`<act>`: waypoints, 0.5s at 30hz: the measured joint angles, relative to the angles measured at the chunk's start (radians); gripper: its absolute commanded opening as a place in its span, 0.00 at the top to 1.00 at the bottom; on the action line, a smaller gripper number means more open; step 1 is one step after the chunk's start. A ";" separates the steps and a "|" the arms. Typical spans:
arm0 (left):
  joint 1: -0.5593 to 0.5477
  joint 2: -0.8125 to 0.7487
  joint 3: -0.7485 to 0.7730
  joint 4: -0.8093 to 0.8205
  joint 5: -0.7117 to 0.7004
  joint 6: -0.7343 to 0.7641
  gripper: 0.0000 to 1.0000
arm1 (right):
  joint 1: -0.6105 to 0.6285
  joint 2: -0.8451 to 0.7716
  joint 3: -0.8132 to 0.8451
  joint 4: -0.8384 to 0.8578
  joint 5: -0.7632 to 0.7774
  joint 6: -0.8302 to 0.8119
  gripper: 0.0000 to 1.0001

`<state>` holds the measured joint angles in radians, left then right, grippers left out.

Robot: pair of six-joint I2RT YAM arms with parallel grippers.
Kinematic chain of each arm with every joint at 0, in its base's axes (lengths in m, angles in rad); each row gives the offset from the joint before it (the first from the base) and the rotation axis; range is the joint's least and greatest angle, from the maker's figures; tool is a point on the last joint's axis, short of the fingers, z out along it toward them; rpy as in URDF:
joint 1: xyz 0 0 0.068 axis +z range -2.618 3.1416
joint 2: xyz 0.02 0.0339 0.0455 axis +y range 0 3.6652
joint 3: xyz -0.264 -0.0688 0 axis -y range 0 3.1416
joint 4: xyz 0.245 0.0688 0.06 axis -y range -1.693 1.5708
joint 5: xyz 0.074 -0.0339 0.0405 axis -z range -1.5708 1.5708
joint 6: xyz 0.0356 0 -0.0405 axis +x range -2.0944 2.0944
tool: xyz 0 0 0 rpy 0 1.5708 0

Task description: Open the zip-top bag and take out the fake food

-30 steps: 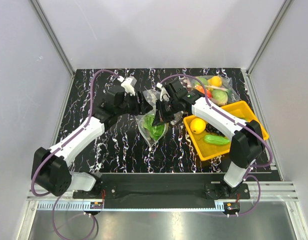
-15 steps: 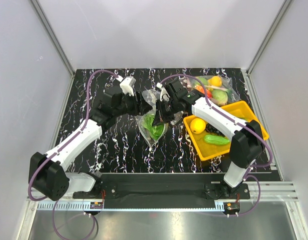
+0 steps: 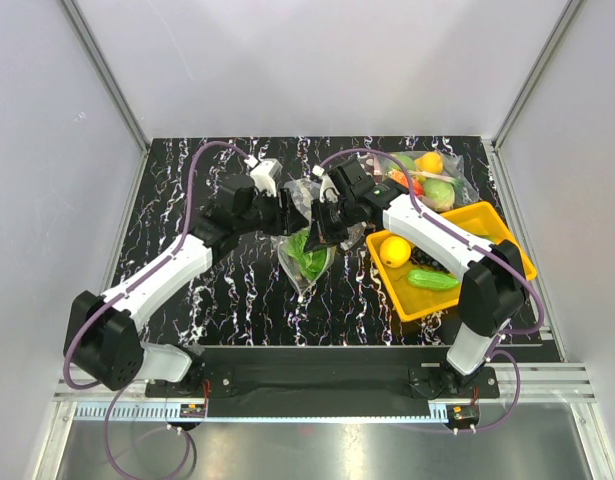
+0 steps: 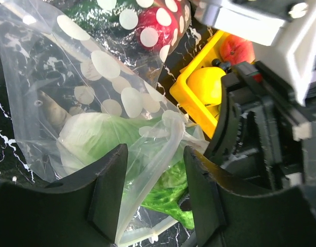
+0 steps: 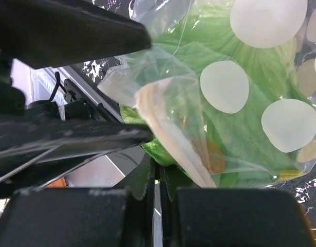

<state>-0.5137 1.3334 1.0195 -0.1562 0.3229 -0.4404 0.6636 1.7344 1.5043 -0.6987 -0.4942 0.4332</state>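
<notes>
Partway through, judging by the contents. Crinkly clear white-dotted zip-top bag (image 3: 305,250) mid-bench (image 3: 247,300), one lip clenched in right jaws; left jaws closing, straddling the other lip. Yellow plastic lemon (image 3: 394,250) already in yellow tray (image 3: 487,218); green leafy lettuce (image 4: 111,136) left inside.

place: robot lab cell | white panel walls (image 3: 317,60) | aluminium frame (image 3: 104,75) | black marbled tabletop (image 3: 247,300)

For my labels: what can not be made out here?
- Zip mouth of the clear white-dotted plastic bag: top view, covered by the left end effector and right end effector.
- Whether the right one pinches plastic: right wrist view, its fingers hide contact.
- Grey shape in the bag: left wrist view, film blurs it.
</notes>
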 measured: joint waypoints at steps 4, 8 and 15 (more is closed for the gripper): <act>-0.002 0.039 0.009 -0.003 -0.001 0.002 0.58 | 0.000 0.000 0.000 0.000 0.000 0.000 1.00; -0.006 0.093 0.043 -0.008 0.000 0.002 0.78 | 0.000 0.000 0.000 0.000 -0.001 -0.001 1.00; -0.025 0.177 0.135 -0.037 0.002 0.008 0.84 | 0.011 0.000 0.003 0.039 -0.017 -0.001 1.00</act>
<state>-0.5385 1.5101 1.1549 -0.1932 0.3252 -0.4328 0.6743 1.7344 1.5074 -0.6601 -0.5114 0.4324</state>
